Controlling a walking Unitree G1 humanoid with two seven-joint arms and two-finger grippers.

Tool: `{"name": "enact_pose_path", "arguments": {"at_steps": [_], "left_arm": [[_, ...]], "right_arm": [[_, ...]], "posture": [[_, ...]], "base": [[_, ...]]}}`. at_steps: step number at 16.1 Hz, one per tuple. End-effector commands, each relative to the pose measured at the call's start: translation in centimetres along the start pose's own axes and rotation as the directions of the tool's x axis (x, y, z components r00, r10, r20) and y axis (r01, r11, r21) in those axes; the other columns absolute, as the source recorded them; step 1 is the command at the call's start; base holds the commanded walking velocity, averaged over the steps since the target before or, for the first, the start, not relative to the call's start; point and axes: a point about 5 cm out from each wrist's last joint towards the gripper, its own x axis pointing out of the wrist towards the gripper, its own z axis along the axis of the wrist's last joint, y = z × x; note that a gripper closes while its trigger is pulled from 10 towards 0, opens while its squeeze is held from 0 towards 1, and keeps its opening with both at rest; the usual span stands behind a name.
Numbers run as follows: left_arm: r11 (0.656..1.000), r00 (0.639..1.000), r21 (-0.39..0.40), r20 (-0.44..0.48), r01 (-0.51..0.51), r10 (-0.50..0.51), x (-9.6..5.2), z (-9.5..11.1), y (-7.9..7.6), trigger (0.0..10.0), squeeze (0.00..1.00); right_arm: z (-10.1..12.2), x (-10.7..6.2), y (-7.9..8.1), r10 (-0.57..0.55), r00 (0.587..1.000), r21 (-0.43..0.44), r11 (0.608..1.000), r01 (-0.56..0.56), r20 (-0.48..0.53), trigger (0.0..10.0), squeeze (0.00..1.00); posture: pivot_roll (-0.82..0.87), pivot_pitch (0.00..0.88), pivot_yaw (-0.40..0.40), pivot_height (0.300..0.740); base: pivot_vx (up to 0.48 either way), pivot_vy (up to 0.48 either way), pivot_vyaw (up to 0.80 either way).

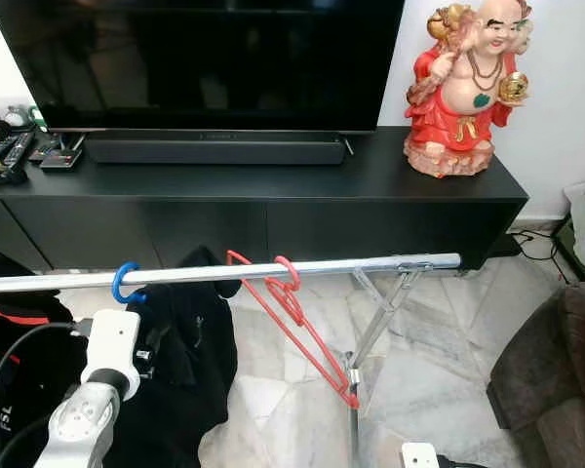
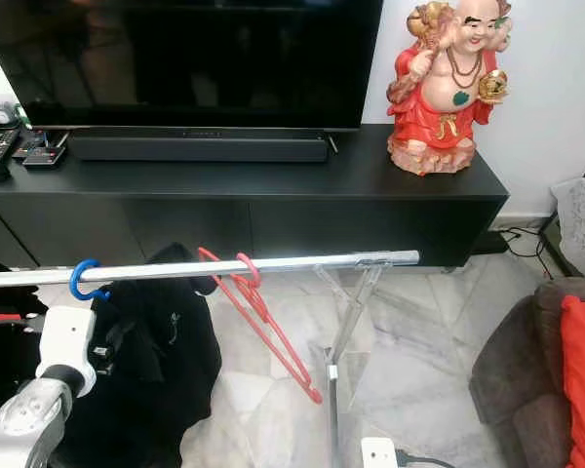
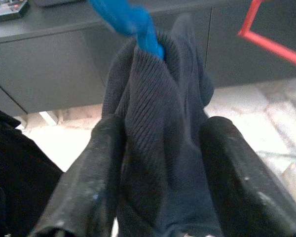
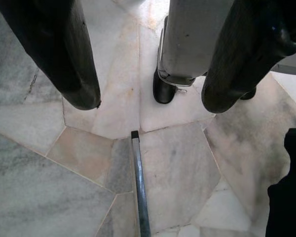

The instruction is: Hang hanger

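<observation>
With the blue hanger [image 1: 125, 283] hooked on the silver rail [image 1: 224, 272], the left claw [image 3: 160, 163] open around the dark sweater [image 3: 160, 123] should back away slowly.

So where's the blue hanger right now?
Its blue hook sits over the silver rail on the robot's left, carrying a dark garment, left of the red hanger.

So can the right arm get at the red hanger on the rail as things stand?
Probably yes: the red hanger hangs alone with bare rail beside it, and the open right gripper points at the floor, holding nothing.
</observation>
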Motion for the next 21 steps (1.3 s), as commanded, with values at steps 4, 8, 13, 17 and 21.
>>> {"name": "enact_pose_path", "arguments": {"at_steps": [4,8,13,17,21], "left_arm": [[0.995,0.989,-0.069,0.129,-0.069,0.077,-3.1,1.7,1.3,10.0,1.0],[0.994,0.987,-0.067,0.136,-0.083,0.092,-3.7,1.6,1.0,10.0,0.0],[0.994,0.99,-0.09,0.119,-0.067,0.077,-3.4,1.6,0.1,10.0,0.0],[0.994,0.99,-0.085,0.112,-0.075,0.084,-3.5,1.5,0.2,10.0,0.0],[0.994,0.99,-0.088,0.113,-0.069,0.079,-3.4,1.6,0.0,10.0,0.0]], "right_arm": [[-0.7,-0.1,-0.1,-0.002,1.0,0.0,1.0,0.002,-0.025,10.0,0.0],[-0.7,-0.1,-0.1,0.001,1.0,-0.006,1.0,-0.001,-0.025,10.0,0.0],[-0.6,-0.1,-0.1,0.001,1.0,0.0,1.0,-0.001,-0.023,10.0,0.0],[-0.5,-0.1,-0.1,0.01,1.0,-0.037,0.999,-0.011,-0.022,10.0,0.0],[-0.5,-0.1,-0.1,0.004,1.0,-0.015,1.0,-0.005,-0.025,10.0,0.0]], "posture": [[-0.01,0.081,-0.004,0.74],[-0.01,0.08,-0.006,0.74],[-0.02,0.086,-0.005,0.74],[-0.01,0.093,-0.007,0.74],[-0.01,0.096,-0.007,0.74]], "base": [[0.0,0.0,0.0],[0.0,0.0,0.0],[0.0,0.127,0.0],[0.0,0.354,0.0],[0.0,0.356,0.0]]}}
